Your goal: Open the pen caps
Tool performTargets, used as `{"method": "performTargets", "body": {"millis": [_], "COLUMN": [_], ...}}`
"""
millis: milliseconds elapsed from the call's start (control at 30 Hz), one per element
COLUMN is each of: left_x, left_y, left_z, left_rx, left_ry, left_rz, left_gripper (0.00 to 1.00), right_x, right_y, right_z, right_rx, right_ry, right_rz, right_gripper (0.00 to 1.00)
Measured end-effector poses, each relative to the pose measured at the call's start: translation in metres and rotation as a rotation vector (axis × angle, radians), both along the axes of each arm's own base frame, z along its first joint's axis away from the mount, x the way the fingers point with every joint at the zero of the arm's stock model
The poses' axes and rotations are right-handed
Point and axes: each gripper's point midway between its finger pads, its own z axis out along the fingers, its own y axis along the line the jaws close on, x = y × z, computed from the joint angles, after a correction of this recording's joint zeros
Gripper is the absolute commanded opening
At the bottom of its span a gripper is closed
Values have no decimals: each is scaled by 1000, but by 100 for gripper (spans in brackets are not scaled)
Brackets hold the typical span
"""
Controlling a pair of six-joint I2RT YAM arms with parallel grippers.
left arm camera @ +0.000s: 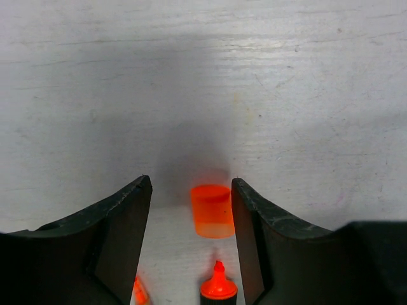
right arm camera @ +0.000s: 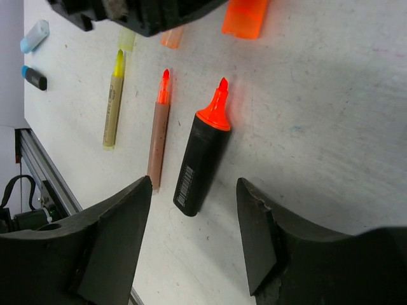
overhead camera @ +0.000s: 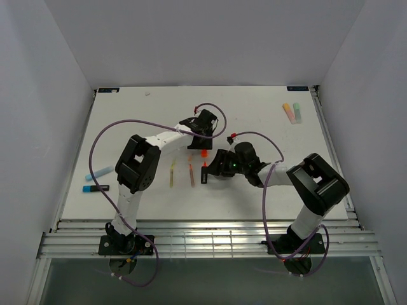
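The left claw (left arm camera: 191, 184) stands open, its two black fingers apart and holding nothing. Between them, in the lower middle of the left wrist view, the orange cap (left arm camera: 212, 211) sits on the white table (left arm camera: 203, 76), off its pen. It is just beside the right-hand finger, and I cannot tell whether it touches it. At the bottom edge, just below the cap, the bare orange tip of the black pen (left arm camera: 218, 289) pokes in.

The right claw (right arm camera: 194, 183) is open as well and grips nothing. The black pen lies flat on the table in the gap between its fingers, clear of both, with its tip pointing up the frame toward the orange cap at the top edge.

Left of the black pen lie a thin orange pen (right arm camera: 159, 136) and a thin yellow pen (right arm camera: 114, 105), side by side, both with bare tips. Just beyond those tips are a peach cap (right arm camera: 172, 38) and a pale yellow cap (right arm camera: 127, 40), partly hidden under the left claw.

In the upper left corner of that view lie a light blue piece (right arm camera: 33, 36), pen or cap I cannot tell, and a short blue-ended pen (right arm camera: 35, 77). In the top view, a peach pen (overhead camera: 288, 112) and a green pen (overhead camera: 296, 113) lie together at the table's upper right.
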Motion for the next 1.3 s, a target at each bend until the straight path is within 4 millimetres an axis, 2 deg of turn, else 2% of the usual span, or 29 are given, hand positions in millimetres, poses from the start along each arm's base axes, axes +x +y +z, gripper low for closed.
{"method": "performTargets", "body": {"millis": [100, 200, 300, 400, 467, 533, 633, 733, 833, 933, 1100, 1300], "left_x": [10, 27, 41, 47, 50, 46, 20, -15, -48, -68, -86, -107], "left_y": [10, 20, 45, 100, 155, 216, 298, 342, 353, 353, 370, 403], "left_z": [20, 53, 98, 144, 170, 186, 182, 156, 129, 116, 109, 86], "left_rx": [16, 18, -5, -68, -124, -174, -220, -250, -229, -215, -189, -122], "left_ry": [-33, -90, -154, -190, -218, -240, -222, -148, -74, -42, -26, 32], "left_rz": [29, 79, 178, 342, 489, 648, 904, 1095, 1222, 1301, 1464, 1635], "left_gripper": [69, 77, 96, 98, 98, 98, 98, 98, 98, 98, 98, 92], "right_x": [5, 7, 7, 8, 7, 4, 0, -5, -9, -13, -20, -23], "right_y": [-6, -15, -21, -25, -29, -34, -39, -42, -45, -48, -53, -56], "right_z": [5, 6, 15, 36, 53, 67, 82, 88, 85, 79, 72, 74], "right_rx": [-8, -40, -72, -87, -91, -92, -92, -96, -110, -133, -164, -174], "right_ry": [-22, -28, -43, -87, -122, -155, -185, -193, -179, -164, -143, -153], "right_rz": [-3, -3, 3, 6, 3, 2, 3, 8, 16, 27, 50, 62], "right_gripper": [65, 65, 66, 66, 66, 67, 67, 67, 67, 67, 67, 67]}}
